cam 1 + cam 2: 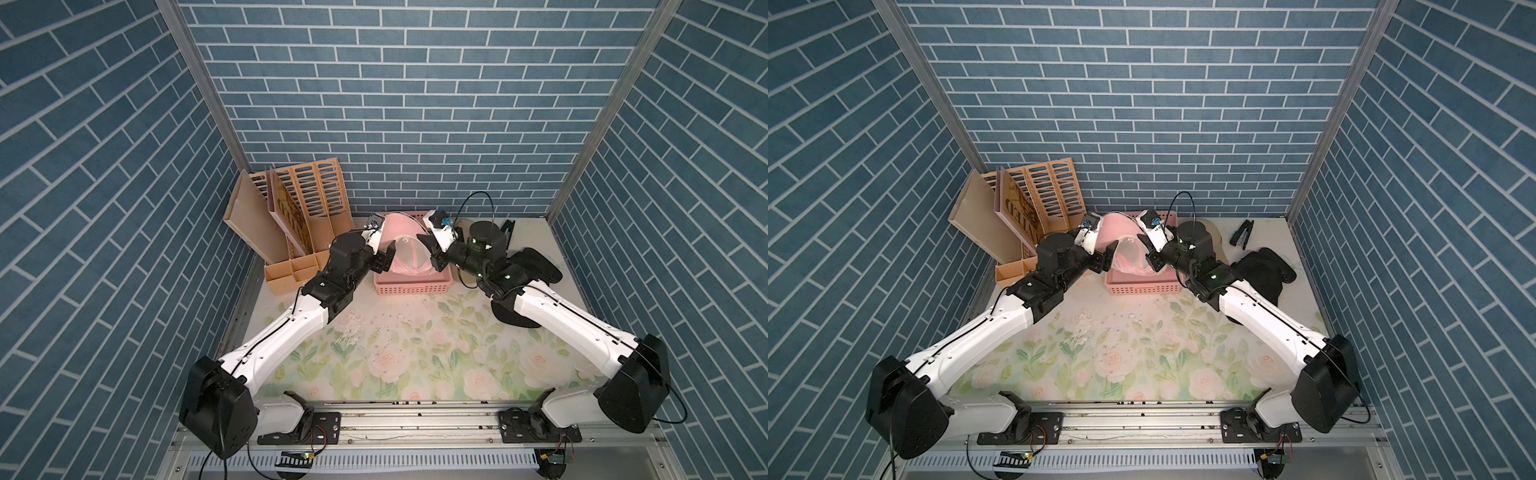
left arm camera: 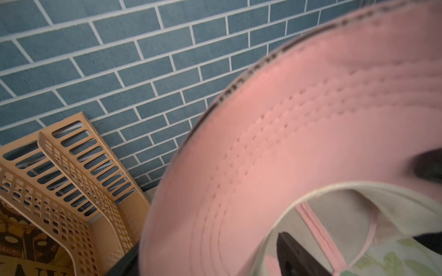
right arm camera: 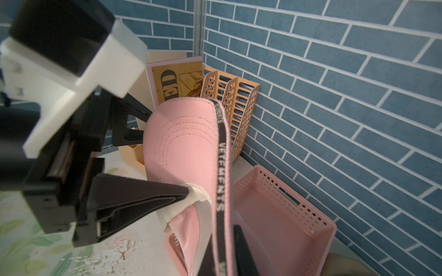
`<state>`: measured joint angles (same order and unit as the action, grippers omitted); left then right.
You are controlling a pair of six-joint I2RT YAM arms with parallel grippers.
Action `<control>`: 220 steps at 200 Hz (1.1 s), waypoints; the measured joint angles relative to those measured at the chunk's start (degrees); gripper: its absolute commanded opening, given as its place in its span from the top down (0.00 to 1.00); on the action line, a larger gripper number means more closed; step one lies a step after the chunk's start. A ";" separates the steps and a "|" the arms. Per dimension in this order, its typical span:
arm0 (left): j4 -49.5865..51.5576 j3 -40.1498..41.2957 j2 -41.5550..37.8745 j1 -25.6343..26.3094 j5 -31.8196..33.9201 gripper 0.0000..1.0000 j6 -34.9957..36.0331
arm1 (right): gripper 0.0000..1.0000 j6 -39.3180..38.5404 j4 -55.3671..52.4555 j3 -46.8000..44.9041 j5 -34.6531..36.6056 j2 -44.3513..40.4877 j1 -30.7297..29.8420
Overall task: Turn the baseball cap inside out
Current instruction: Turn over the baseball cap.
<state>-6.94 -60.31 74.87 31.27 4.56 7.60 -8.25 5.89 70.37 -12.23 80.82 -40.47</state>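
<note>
Presently, on the floral table [image 1: 415, 353], the file rack [image 1: 307, 195] stands in the far left corner and the pink basket [image 1: 411, 286] sits near the back wall. The baseball cap [image 1: 401, 228] is held up over that basket, brim uppermost, its crown opening facing the left wrist camera, slung between both arms. I note the right gripper [image 1: 432, 253] pressed together on the rim at the cap's right side. The left gripper [image 1: 386, 257] stands spread at its left, one finger showing inside the crown. I judge the left arm better placed to push the crown through. Writing: the black band [image 3: 223, 153] along the brim edge reads VETEMENTS; the book [image 1: 1021, 208] in the rack shows "NITED".
</note>
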 measured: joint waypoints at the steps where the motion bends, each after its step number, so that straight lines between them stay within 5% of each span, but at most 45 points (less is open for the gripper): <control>1: -0.04 0.00 0.00 0.00 -0.04 0.28 0.11 | 1.00 0.04 0.02 0.00 -0.09 0.00 0.02; 33: -1.57 -0.09 -0.09 0.00 -4.24 0.50 1.38 | 1.00 1.70 0.20 0.04 -3.98 -0.79 1.42; 52: -1.95 -0.09 -0.66 -0.04 -7.08 0.54 2.34 | 1.00 2.73 0.59 0.02 -5.66 -0.92 2.73; 73: -1.97 -0.09 -1.92 -0.52 -10.12 0.83 2.08 | 1.00 4.17 1.40 -0.13 -6.82 -0.98 3.52; 93: -1.97 -0.09 -3.52 -0.59 -14.14 1.00 1.40 | 1.00 6.16 3.96 -0.63 -8.61 -1.01 4.92; 118: -2.36 -0.09 -4.57 -1.14 -16.61 1.00 -0.61 | 0.99 7.56 6.08 -0.70 -10.49 -1.03 5.75; 143: -3.98 -0.09 -4.35 -1.27 -18.23 1.00 -6.47 | 0.51 9.42 7.54 -1.07 -10.38 -1.01 6.34; 154: -5.11 -0.09 -4.13 -0.72 -18.27 1.00 -9.57 | 0.41 10.21 8.48 -1.53 -9.77 -0.94 6.86; 220: -4.94 -5.73 -3.45 0.33 -7.82 1.00 -19.80 | 0.32 16.44 11.41 -12.52 0.57 -5.92 11.96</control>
<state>-11.88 -66.04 71.42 31.59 -3.27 -12.21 8.19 17.30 57.84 -11.66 74.89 -28.51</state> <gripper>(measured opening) 0.087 0.678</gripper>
